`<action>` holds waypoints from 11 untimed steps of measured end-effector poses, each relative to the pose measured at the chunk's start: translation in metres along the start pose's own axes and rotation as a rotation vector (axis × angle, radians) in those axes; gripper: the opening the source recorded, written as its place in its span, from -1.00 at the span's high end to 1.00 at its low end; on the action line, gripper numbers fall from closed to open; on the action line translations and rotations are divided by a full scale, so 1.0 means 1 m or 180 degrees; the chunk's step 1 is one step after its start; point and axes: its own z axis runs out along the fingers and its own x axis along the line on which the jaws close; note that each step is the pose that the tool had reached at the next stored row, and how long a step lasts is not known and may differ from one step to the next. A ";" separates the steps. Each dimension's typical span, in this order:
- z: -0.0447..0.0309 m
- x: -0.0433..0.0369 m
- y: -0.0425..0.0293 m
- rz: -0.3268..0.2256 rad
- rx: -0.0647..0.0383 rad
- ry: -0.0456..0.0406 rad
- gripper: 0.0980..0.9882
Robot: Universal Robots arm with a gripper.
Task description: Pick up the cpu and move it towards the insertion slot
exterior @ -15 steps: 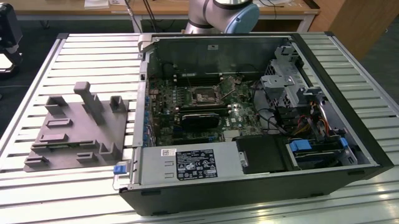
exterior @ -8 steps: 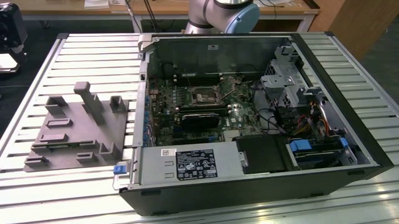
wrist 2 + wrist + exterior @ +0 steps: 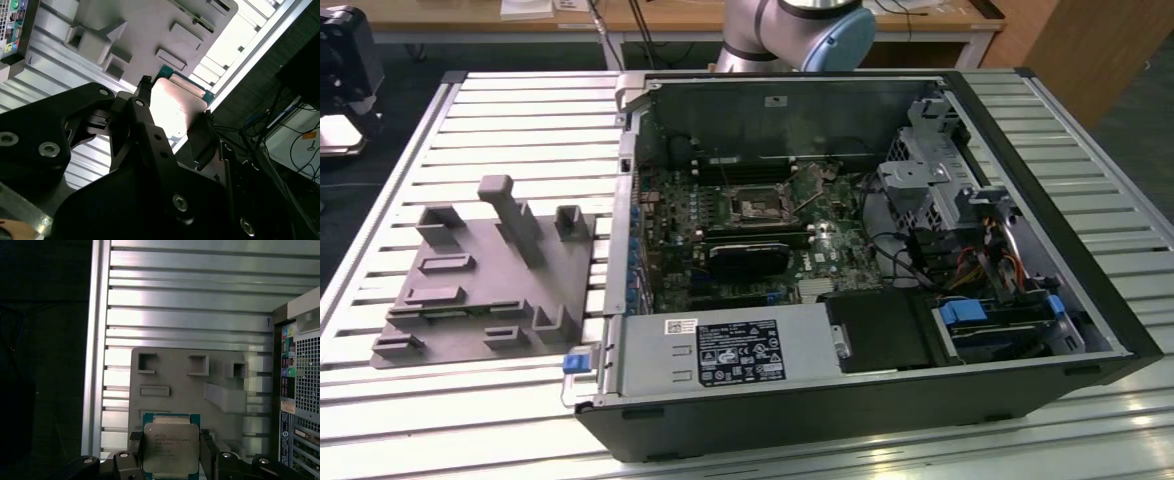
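Slatted metal table carries grey fixture plate, open computer case just beside, not touching.

The exterior view looks down steeply from high up, across from the arm's base. It takes in the whole open computer case and the grey plate on the slatted worktop. The first wrist view faces straight down past the claw, well above the plate. The second wrist view peers slantwise along the claw, closer. Both wrist views share the chip, plate, slats and a case corner.
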 end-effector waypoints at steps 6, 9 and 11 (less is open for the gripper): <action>0.0000 -0.0020 0.0001 0.0000 0.0000 0.0000 0.00; 0.0000 -0.0029 0.0002 0.0000 0.0000 0.0000 0.00; 0.0000 -0.0040 0.0002 0.0000 0.0000 0.0000 0.00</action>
